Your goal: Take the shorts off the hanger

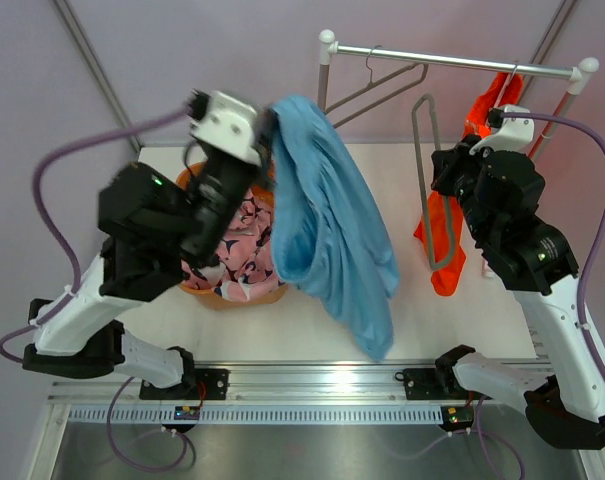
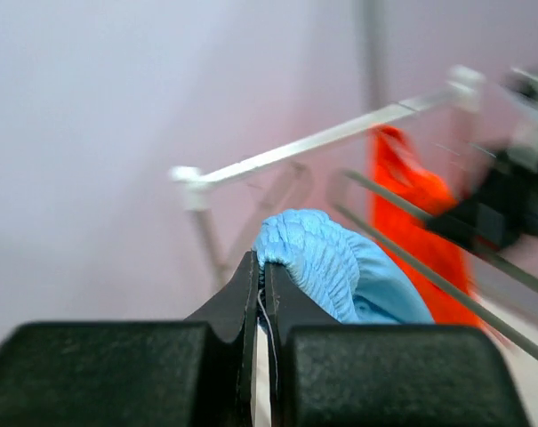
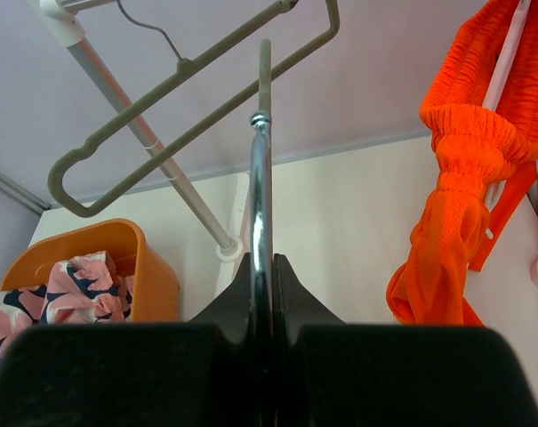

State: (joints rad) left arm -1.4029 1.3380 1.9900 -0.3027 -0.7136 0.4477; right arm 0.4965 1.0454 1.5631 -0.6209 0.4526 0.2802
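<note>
My left gripper (image 1: 270, 125) is shut on the waistband of the light blue shorts (image 1: 332, 230) and holds them up off the table; they hang free of any hanger. The pinch shows in the left wrist view (image 2: 264, 267), with the blue shorts (image 2: 340, 267) bunched at the tips. The pink patterned shorts (image 1: 240, 245) lie in an orange basket (image 1: 197, 288). The orange shorts (image 1: 444, 245) still hang on a hanger at the rack's right end. My right gripper (image 1: 444, 168) is shut on the chrome hook (image 3: 260, 178) of an empty grey hanger (image 1: 422, 150).
A white clothes rack with a chrome bar (image 1: 452, 60) stands at the table's back. Another empty grey hanger (image 1: 382, 85) hangs on it. The right wrist view shows the orange shorts (image 3: 455, 178), the basket (image 3: 126, 258) and the pink shorts (image 3: 73, 285).
</note>
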